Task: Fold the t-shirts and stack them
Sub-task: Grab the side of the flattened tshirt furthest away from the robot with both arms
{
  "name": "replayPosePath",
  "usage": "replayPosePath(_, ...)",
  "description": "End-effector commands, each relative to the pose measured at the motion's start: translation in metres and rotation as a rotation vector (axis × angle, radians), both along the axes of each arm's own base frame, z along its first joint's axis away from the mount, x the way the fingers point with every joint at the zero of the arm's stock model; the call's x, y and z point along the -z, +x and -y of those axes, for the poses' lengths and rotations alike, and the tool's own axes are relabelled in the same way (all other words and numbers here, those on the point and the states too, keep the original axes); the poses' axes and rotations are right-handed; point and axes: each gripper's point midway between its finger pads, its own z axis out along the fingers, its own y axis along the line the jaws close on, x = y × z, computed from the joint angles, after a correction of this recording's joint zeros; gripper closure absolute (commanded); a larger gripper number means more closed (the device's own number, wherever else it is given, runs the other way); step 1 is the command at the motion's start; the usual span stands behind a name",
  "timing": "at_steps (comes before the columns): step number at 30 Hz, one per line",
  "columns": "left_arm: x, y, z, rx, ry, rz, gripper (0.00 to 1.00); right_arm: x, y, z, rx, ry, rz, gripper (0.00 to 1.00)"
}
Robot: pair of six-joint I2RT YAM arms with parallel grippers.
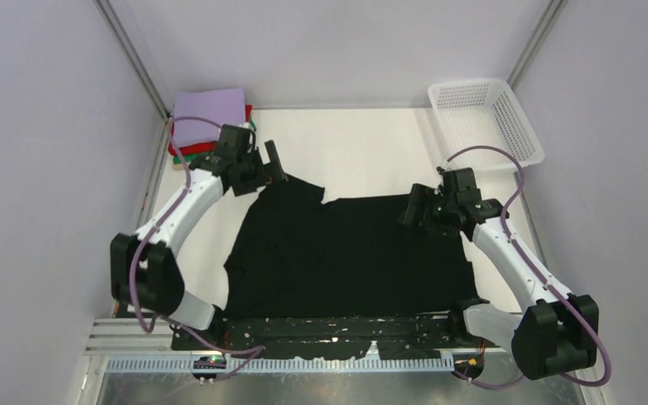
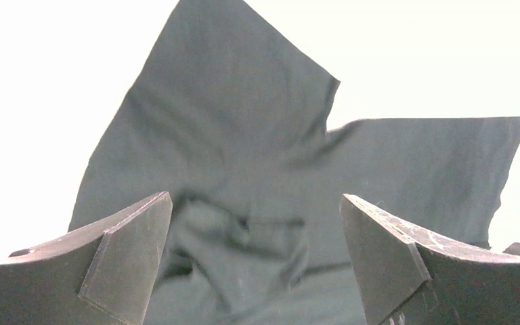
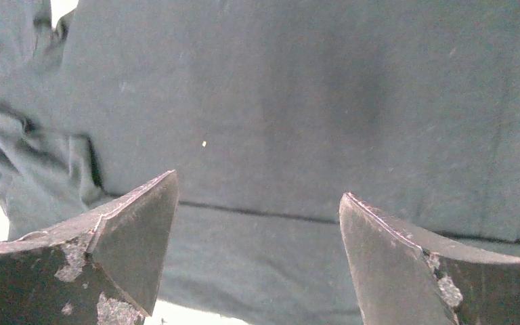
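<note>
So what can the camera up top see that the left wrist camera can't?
Only the top view shows the folded lavender cloth t-shirt topping a stack at the far left, the white plastic mesh basket at the far right, and the white left arm and right arm. Only the left wrist view shows the left gripper close up, its dark fingers spread wide, with small wrinkles in the cloth between them. Both show the plain black cloth t-shirt spread on the white table.
</note>
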Motion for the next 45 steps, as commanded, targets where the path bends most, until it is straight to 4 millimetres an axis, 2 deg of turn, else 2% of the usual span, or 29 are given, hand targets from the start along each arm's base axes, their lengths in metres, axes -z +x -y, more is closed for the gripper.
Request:
replayPosePath(1, 0.009, 0.076, -0.010, 0.067, 0.090, 0.019, 0.01, -0.011, 0.031, 0.010, 0.051, 0.028, 0.135, 0.05)
replayPosePath(4, 0.031, 0.115, -0.015, 0.072, 0.131, -0.044, 0.00, -0.011, 0.038, 0.013, 0.057, 0.018, 0.155, 0.05)
replayPosePath(6, 0.044, 0.134, -0.014, 0.094, 0.144, -0.079, 0.00, -0.011, 0.041, 0.013, 0.052, 0.015, 0.161, 0.05)
replayPosePath(11, 0.073, 0.162, -0.002, 0.145, 0.125, -0.153, 0.00, -0.007, 0.044, 0.015, 0.053, 0.008, 0.158, 0.05)
replayPosePath(14, 0.089, 0.169, 0.006, 0.164, 0.101, -0.207, 0.00, -0.003, 0.044, 0.015, 0.056, 0.005, 0.151, 0.05)
replayPosePath(18, 0.112, 0.160, 0.022, 0.208, 0.013, -0.276, 0.00, -0.001, 0.044, 0.018, 0.065, -0.009, 0.151, 0.05)
replayPosePath(27, 0.118, 0.140, 0.031, 0.225, -0.024, -0.300, 0.02, 0.000, 0.043, 0.020, 0.063, -0.020, 0.152, 0.04)
replayPosePath(32, 0.119, 0.133, 0.033, 0.225, -0.005, -0.329, 0.18, 0.000, 0.042, 0.022, 0.063, -0.025, 0.159, 0.05)
replayPosePath(40, 0.120, 0.136, 0.025, 0.207, 0.056, -0.323, 0.59, 0.001, 0.038, 0.025, 0.066, -0.037, 0.151, 0.05)
replayPosePath(42, 0.120, 0.137, 0.024, 0.209, 0.065, -0.322, 0.66, 0.001, 0.037, 0.026, 0.070, -0.045, 0.149, 0.05)
replayPosePath(43, 0.120, 0.137, 0.024, 0.213, 0.070, -0.322, 0.72, 0.001, 0.036, 0.027, 0.073, -0.049, 0.148, 0.05)
replayPosePath(45, 0.119, 0.138, 0.024, 0.219, 0.073, -0.321, 0.76, 0.001, 0.035, 0.029, 0.078, -0.056, 0.149, 0.05)
